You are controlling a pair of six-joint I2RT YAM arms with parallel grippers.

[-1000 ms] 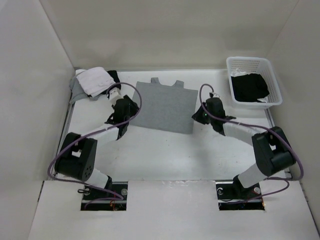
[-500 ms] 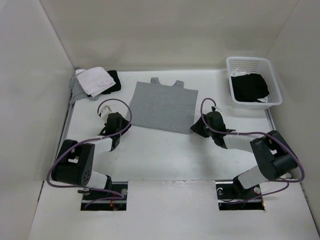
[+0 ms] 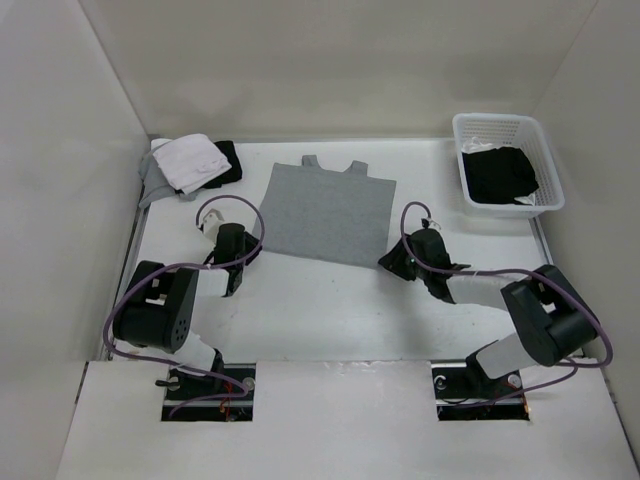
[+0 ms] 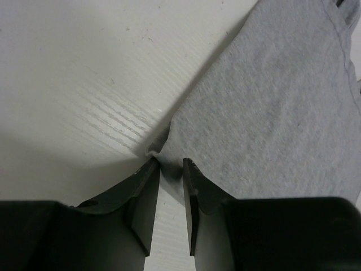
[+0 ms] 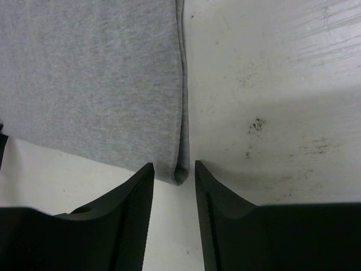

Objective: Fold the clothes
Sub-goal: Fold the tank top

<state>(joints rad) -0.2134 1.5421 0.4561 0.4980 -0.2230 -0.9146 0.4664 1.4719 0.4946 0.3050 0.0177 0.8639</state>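
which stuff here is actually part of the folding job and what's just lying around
Job: gray sleeveless top, left pincer and right pincer at its near corners.
Lying about: white basket, black garment inside it, folded white cloth at the far left corner.

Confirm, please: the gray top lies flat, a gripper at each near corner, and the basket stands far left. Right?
No. The basket stands at the far right, as the top external view shows; the rest is correct.

Gray top (image 4: 271,101) cut off by both wrist views' edges. Black garment (image 3: 500,175) hides basket (image 3: 545,205) contents beneath.
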